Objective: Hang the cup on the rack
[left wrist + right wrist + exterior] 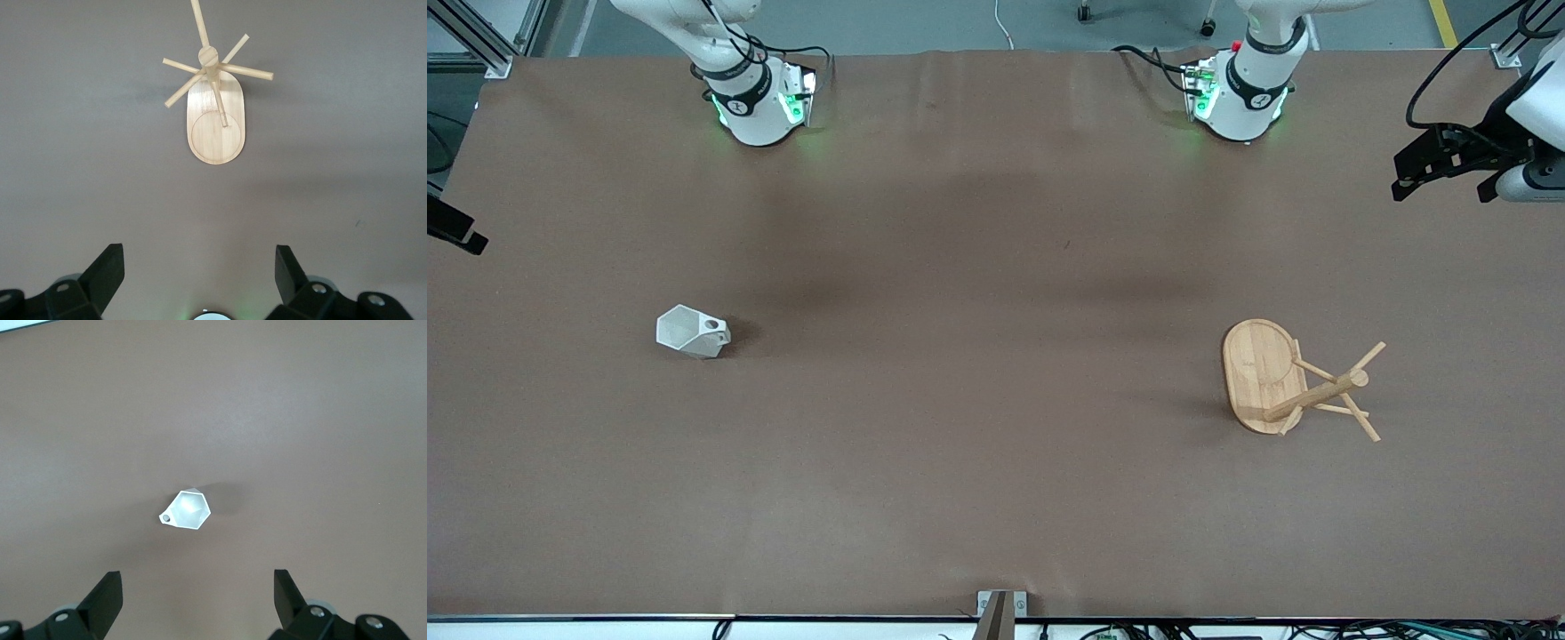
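The cup (692,332) is small, white and faceted. It stands mouth up on the brown table toward the right arm's end, and its flat tab with a round hole shows at the rim. In the right wrist view the cup (189,509) lies well below my open, empty right gripper (197,574). The bamboo rack (1261,373) stands on its oval base toward the left arm's end, with thin pegs fanning from its post. My left gripper (199,250) hangs open and empty high over the table beside the rack (215,130). In the front view the left gripper (1440,173) is at the table's edge.
The brown table cover (996,400) runs wide and flat between cup and rack. The two arm bases (760,102) (1240,98) stand along the table's edge farthest from the front camera. A small metal bracket (1000,609) sits at the edge nearest that camera.
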`<move>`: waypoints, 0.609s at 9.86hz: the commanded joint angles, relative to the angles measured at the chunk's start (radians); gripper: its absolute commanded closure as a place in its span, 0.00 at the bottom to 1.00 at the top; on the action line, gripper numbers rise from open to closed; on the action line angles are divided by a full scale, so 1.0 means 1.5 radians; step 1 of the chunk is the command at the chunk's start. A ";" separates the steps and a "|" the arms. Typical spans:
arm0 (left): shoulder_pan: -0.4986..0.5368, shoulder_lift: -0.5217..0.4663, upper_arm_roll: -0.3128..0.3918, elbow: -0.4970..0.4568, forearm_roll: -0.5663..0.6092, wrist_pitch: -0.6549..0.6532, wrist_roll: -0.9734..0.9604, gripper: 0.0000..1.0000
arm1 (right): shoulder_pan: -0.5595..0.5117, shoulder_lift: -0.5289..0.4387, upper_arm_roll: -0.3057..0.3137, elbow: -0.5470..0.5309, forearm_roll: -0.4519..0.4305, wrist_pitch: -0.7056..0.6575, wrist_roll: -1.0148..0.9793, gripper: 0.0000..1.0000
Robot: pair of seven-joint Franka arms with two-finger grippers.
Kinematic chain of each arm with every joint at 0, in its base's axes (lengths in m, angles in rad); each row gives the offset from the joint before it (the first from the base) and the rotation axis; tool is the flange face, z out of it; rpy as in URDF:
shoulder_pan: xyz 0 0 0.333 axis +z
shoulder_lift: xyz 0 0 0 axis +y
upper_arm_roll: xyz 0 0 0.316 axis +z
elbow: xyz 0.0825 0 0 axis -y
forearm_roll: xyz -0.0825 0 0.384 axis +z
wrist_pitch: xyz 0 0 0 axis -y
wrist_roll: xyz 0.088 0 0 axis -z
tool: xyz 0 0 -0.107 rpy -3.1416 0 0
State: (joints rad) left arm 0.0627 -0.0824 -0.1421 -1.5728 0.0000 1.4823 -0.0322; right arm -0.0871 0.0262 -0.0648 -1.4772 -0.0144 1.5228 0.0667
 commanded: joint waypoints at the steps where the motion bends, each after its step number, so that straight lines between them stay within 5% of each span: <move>1: -0.002 0.016 -0.006 0.002 0.015 -0.013 0.003 0.00 | -0.001 -0.016 -0.002 -0.018 0.010 0.004 0.008 0.00; 4: -0.003 0.021 -0.007 0.011 0.015 -0.013 0.003 0.00 | 0.001 -0.015 -0.002 -0.019 0.010 0.002 0.000 0.00; 6: -0.001 0.030 -0.007 0.018 0.015 -0.013 0.004 0.00 | 0.006 -0.009 -0.001 -0.085 0.010 0.038 -0.012 0.00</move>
State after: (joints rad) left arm 0.0620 -0.0739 -0.1463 -1.5607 0.0011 1.4823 -0.0322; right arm -0.0839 0.0274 -0.0647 -1.5075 -0.0129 1.5287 0.0619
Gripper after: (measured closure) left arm 0.000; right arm 0.000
